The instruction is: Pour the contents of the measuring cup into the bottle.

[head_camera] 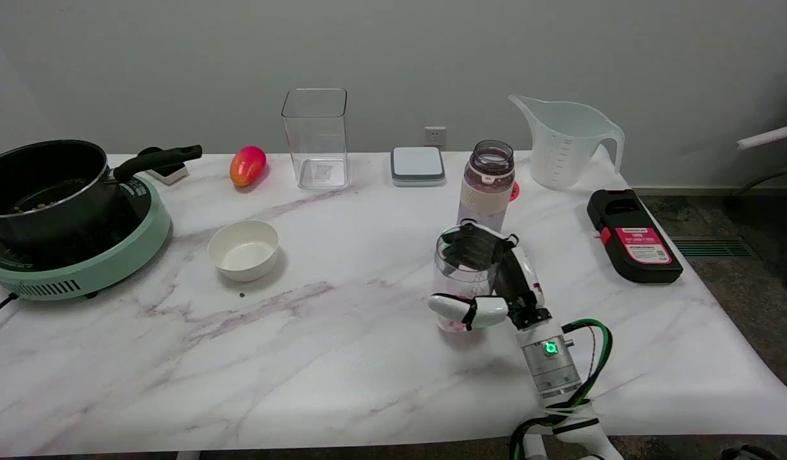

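Head view: the right hand point(489, 281) wraps a small clear measuring cup point(460, 281), fingers point(473, 246) curled over its rim, thumb across its lower front. The cup is held upright above the table point(342, 358). The open bottle point(489, 182) stands just beyond the fingers.

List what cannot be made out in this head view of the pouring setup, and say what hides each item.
- Contents of the small clear measuring cup: the right hand wraps it; only a pinkish tint near its base shows.
- Fill level of the bottle: the cup and hand hide its lower body.
- Inside of the black pot: too dark to read.
- Red label on the black device: print too small.
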`<state>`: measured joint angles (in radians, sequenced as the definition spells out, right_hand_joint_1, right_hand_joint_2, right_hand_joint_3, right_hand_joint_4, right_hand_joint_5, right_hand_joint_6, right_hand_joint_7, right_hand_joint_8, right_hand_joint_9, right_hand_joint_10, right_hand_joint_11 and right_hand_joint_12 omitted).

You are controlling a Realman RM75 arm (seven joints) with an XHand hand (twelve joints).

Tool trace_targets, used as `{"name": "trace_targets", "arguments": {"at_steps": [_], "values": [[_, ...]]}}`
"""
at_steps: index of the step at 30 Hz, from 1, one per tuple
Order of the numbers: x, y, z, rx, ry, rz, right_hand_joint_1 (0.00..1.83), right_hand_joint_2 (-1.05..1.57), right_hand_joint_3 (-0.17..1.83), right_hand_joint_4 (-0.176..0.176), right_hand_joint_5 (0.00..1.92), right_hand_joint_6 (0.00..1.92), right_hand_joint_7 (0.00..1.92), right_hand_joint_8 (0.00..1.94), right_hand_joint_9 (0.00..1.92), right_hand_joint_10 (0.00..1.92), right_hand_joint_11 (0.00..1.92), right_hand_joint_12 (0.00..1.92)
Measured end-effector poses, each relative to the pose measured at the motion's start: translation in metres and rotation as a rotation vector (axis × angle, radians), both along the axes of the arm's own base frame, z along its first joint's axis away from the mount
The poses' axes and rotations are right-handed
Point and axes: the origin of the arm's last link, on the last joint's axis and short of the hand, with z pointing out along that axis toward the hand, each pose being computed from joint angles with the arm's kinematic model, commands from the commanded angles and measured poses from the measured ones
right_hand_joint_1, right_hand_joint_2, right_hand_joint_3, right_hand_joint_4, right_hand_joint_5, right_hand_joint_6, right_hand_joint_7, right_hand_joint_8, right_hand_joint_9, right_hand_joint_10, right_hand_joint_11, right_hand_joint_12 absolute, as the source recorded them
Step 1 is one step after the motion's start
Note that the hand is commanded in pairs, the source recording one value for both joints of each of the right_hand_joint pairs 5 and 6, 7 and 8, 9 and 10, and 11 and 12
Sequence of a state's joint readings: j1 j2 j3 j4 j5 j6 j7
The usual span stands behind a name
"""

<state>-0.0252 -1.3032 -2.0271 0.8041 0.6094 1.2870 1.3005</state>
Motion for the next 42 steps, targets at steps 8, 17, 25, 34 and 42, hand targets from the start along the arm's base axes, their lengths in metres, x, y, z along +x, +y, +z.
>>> {"name": "trace_targets", "arguments": {"at_steps": [8,17,25,34,42], "values": [[0.008,0.013,0.016,-0.076,-0.015,0.058,1.23,1.26,0.49,0.000,1.35,1.35,1.59,1.59,1.56,1.56,1.30,1.30],[0.013,0.045,0.053,-0.264,-0.016,0.083,1.20,1.38,0.44,0.000,1.43,1.43,1.63,1.63,1.60,1.60,1.35,1.35],[0.028,0.066,0.095,-0.425,-0.013,0.121,1.21,1.38,0.48,0.000,1.43,1.43,1.64,1.64,1.62,1.62,1.37,1.37],[0.055,0.057,0.151,-0.491,0.041,0.106,1.28,1.24,0.59,0.000,1.36,1.36,1.61,1.61,1.58,1.58,1.33,1.33],[0.094,0.016,0.189,-0.463,0.120,0.079,1.36,0.95,0.77,0.000,1.26,1.26,1.54,1.54,1.51,1.51,1.27,1.27]]}}
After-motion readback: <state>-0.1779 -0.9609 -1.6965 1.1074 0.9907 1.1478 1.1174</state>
